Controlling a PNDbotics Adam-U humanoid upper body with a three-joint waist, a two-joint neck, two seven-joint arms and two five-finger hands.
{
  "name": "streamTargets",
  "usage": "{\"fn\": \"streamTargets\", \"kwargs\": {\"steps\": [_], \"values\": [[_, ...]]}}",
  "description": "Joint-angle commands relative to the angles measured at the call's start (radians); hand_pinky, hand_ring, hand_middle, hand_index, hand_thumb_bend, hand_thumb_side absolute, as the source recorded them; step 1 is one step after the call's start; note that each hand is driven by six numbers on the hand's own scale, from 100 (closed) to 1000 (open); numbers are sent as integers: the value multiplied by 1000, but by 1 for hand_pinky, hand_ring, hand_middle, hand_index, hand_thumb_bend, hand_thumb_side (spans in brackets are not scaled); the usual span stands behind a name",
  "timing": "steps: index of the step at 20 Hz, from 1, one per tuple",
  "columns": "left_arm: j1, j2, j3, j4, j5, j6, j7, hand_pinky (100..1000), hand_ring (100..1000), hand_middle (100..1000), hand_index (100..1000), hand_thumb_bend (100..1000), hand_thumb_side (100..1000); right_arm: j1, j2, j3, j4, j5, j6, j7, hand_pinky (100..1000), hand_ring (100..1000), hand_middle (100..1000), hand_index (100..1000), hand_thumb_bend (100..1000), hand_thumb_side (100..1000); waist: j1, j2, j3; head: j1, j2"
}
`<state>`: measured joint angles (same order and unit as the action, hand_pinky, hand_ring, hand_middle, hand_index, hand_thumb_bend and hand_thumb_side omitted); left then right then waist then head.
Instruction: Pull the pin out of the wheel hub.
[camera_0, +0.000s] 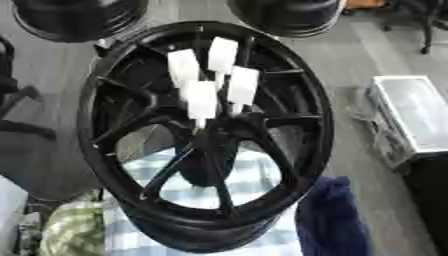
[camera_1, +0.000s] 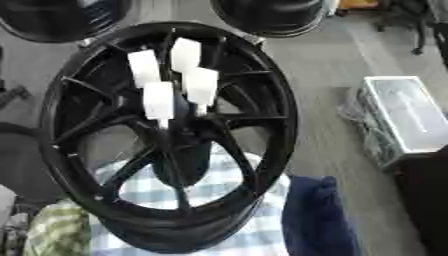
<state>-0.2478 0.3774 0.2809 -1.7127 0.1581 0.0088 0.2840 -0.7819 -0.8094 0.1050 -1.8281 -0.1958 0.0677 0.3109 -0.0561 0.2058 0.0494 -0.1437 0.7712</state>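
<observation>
Right now, no left hand and no right hand to be seen in either view, so cannot tell if fingers are apart, together or clamped on anything. Cannot tell which arm is nearer either.

Big black wheel (camera_0: 105, 150) filling the middle of the frame, tipped up a little, with thin spokes running out from the dark middle. Four white pins (camera_0: 222, 55) standing close together just above the middle of the wheel, in the upper middle of the frame. Each one with a flat white block for a top and a thin white stem below. Long way of each pin running up and down in the frame, leaning a bit, with blocks toward the top and stems pointing down into the middle of the wheel. Lowest pin (camera_0: 201, 99) nearest the bottom of the frame, probably the first one to meet for a hand coming up from below. Best guess for the pull: grab a white block and draw it back along its own long line, up and away from the middle, not sideways.

Under the wheel, a blue and white checked cloth (camera_0: 254, 172). Beside it at lower right, a dark blue shape (camera_0: 332, 215), too unclear to name. At the right edge, a silver box (camera_0: 411, 112) on the grey floor (camera_0: 350, 55). Along the top, parts of two more black wheels (camera_0: 79, 17).
</observation>
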Motion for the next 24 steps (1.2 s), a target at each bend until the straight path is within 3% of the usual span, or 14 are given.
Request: {"fn": "streamTargets", "kwargs": {"steps": [1,9,15,24], "values": [[-13,27,9,-14,-1,-3,0,766,796,669,734,100,824,-11,-23,-13,-3,9,4,0,893,804,786,903,262,304,3,-12,0,-3,-1],[-13,28,9,-14,-1,-2,0,767,797,669,734,100,824,-13,-1,5,6,41,15,16,893,805,788,903,268,346,1,-12,-3,-3,-1],[-4,35,15,-13,-6,-1,5,767,798,670,735,100,822,8,88,70,-6,208,59,119,884,790,768,879,292,419,-4,-23,-33,11,-1],[2,41,21,-13,-7,-1,11,768,799,669,733,100,824,49,129,147,-17,359,23,225,870,762,741,865,334,458,-7,-24,-46,26,-1]]}}
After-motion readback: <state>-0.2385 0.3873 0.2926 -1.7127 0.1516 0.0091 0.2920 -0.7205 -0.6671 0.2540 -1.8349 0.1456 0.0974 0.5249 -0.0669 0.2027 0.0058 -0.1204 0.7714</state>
